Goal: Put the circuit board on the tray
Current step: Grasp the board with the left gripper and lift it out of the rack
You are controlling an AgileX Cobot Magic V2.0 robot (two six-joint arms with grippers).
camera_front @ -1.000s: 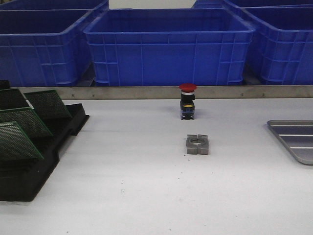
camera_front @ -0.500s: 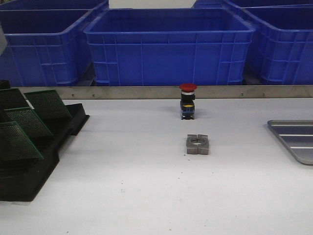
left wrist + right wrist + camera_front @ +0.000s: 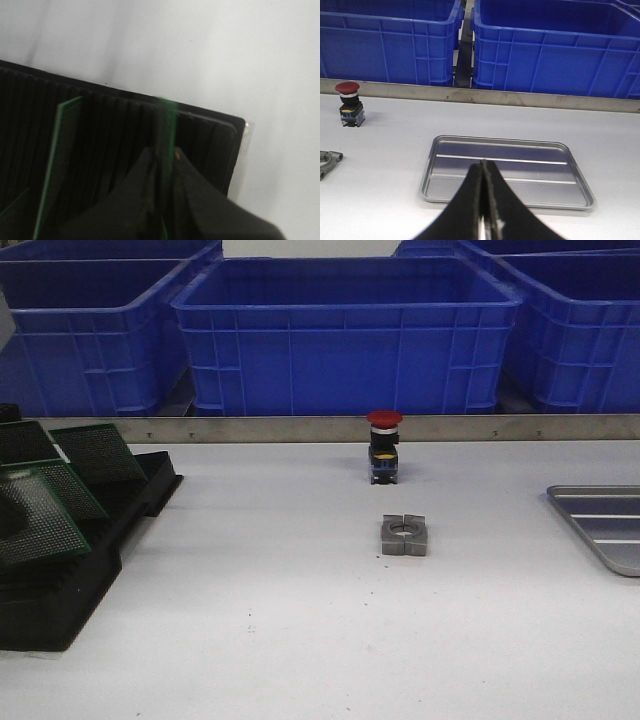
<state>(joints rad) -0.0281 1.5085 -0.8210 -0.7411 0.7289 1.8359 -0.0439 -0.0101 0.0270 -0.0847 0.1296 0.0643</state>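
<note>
My left fingers (image 3: 162,172) are closed on the top edge of a thin green perforated circuit board (image 3: 164,131), which stands on edge in the black slotted plastic rack (image 3: 105,150); the two dark tips pinch it from both sides, and the board looks blurred above them. A second green board (image 3: 57,160) stands a few slots away in the same rack, tilted. In the front view the rack (image 3: 75,585) sits at the left edge of the pale grey tabletop (image 3: 300,630), and its boards (image 3: 60,485) lean back in a row; a dark blurred shape overlaps the nearest of them, though I cannot make out my left arm clearly there.

My right fingers (image 3: 485,200) are pressed together with nothing between them, hanging above the near rim of the shallow silver-grey metal tray with rounded corners and a smooth bottom (image 3: 507,150). That tray lies flat on the tabletop with no board in it, and in the front view only its corner (image 3: 600,525) shows at the right edge, well apart from the rack.

Between rack and tray, a square grey metal block with a round hole (image 3: 404,535) lies near the middle of the tabletop, and a red mushroom-headed push button on a black and yellow body (image 3: 384,447) stands upright just behind it. Big blue plastic crates (image 3: 345,335) line the far side beyond a metal rail.
</note>
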